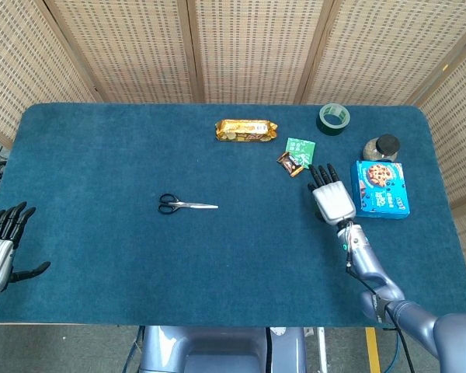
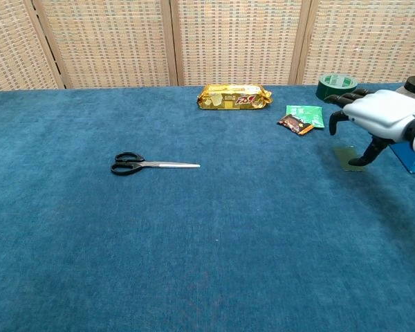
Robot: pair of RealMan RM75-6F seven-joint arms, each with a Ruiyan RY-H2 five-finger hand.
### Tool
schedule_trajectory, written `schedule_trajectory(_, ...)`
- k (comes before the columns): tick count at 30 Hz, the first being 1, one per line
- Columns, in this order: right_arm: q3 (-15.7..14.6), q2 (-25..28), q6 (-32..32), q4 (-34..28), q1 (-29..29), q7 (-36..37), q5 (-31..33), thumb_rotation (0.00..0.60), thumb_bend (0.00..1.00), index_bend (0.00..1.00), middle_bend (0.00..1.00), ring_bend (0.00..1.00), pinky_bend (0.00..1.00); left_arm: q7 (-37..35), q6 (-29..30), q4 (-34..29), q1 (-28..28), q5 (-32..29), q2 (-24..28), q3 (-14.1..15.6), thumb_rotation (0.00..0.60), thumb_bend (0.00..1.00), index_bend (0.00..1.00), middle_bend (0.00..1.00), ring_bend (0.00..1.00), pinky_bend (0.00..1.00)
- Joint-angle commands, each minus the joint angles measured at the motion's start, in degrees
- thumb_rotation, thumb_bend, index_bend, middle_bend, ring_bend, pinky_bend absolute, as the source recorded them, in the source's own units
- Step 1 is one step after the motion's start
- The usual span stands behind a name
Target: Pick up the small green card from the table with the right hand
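The small green card (image 2: 343, 155) lies flat on the blue table at the right, seen in the chest view. My right hand (image 2: 375, 116) hovers just above it with fingers spread and curved downward, the thumb tip close to the card's near edge; it holds nothing. In the head view my right hand (image 1: 331, 197) covers the card, so the card is hidden there. My left hand (image 1: 0, 244) hangs at the table's near left edge, fingers apart and empty.
A blue cookie box (image 1: 381, 189) lies just right of the right hand, with a jar (image 1: 381, 147) behind it. Beyond the hand are a green packet (image 1: 300, 151), a small brown snack (image 1: 290, 163), a green tape roll (image 1: 333, 118) and a golden biscuit pack (image 1: 247, 130). Scissors (image 1: 186, 205) lie mid-left.
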Motion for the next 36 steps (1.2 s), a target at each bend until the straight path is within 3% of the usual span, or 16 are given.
schedule_trajectory(1,-0.48,-0.65,-0.15,0.68,0.27,0.46,-0.23,0.6,0.26,0.33,0.0,0.0,0.0,0.05,-0.19,0.07,-0.07,-0.2,-0.05,-0.07,0.6,0.0,0.0,0.0,0.0,0.0)
schedule_trajectory(13,-2.34,-3.5,0.38,4.51,0.46,0.94,-1.44,0.6,0.26,0.33,0.0,0.0,0.0,0.09,-0.58,0.28,-0.28,-0.29,-0.21,-0.04,0.6,0.0,0.0,0.0,0.0,0.0)
schedule_trajectory(36,-2.86,-7.34,-2.22,11.96,2.37,-0.32,-1.05,0.6,0.26,0.33,0.0,0.0,0.0,0.19,-1.18,0.38,-0.54,-0.67,-0.34,-0.05,0.6,0.0,0.0,0.0,0.0,0.0)
